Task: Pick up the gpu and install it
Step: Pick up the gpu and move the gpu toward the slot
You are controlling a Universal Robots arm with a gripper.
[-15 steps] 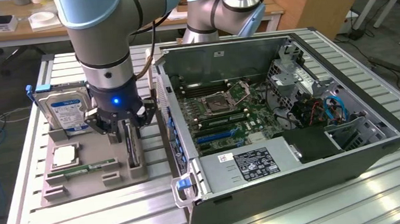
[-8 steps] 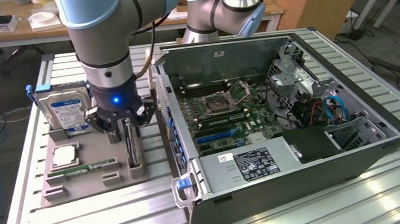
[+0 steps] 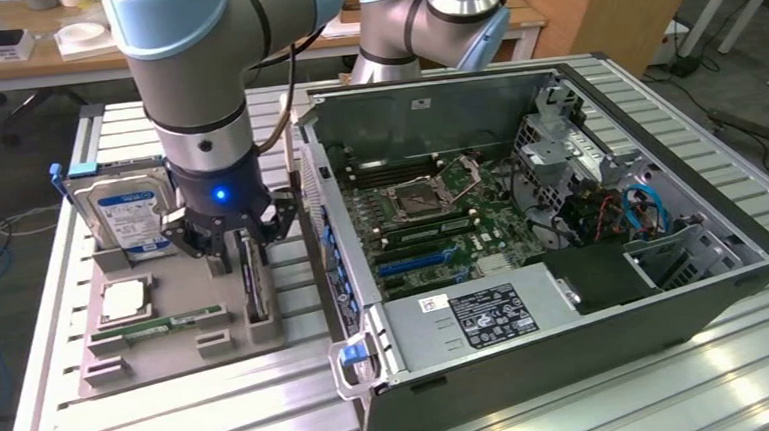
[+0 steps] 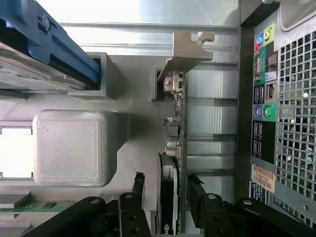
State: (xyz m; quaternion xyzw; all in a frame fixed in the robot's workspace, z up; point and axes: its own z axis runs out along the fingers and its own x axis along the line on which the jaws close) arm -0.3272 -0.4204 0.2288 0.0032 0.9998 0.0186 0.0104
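Your claw (image 3: pixel 243 246) is down over the gpu (image 3: pixel 251 284) and it's open. In the wrist view the fingers (image 4: pixel 138 183) stand one on each side of the card with a gap on both sides, so nothing is gripped.

The gpu (image 4: pixel 177 123) stands on its long edge in a slot of the grey holder tray (image 3: pixel 166 361) on the counter (image 3: pixel 210 422), just beside the open computer case (image 3: pixel 562 265). Its long axis runs along the tray, roughly parallel to the case wall next to it. In the exterior view it points from under the claw toward the tray's near edge.

The wrist view catches the card edge-on, a thin dark line. The silvery end bracket (image 4: pixel 186 49) caps the end farther from your fingers, and its bent tab leans toward the case's port panel (image 4: pixel 261 98).

Toward the exterior view's left, the hard drive (image 3: pixel 131 213) sits upright in its own slot. The green memory stick (image 3: pixel 164 325) stands on its long edge in the tray.
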